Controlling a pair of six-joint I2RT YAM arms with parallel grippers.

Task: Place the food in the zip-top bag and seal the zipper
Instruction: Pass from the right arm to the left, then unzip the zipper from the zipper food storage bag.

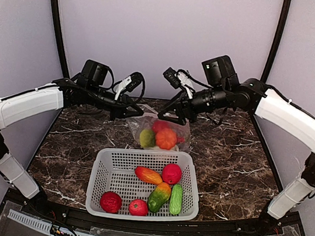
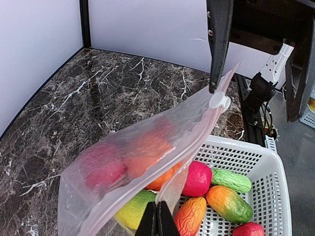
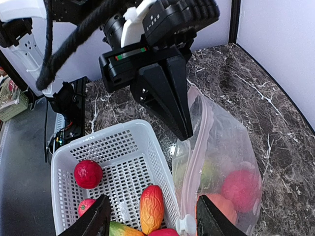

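Top external checked first: noted white basket point(image 1: 102, 171) set against the counter point(image 1: 236, 163) near edge at centre, marble showing either side out to the left and right edges, and the zip-top bag point(image 1: 136, 128) held up just beyond the basket's far rim, toward the far edge. Found left gripper point(image 2: 157, 219) clamped tight on the bag's top edge, and right gripper point(image 3: 153, 216) parted about the slider end of the zipper point(image 3: 199, 147), holding nothing. Counted one bag, one basket, six pieces of food point(image 1: 148, 175) in the basket, three distinguishable inside the bag.
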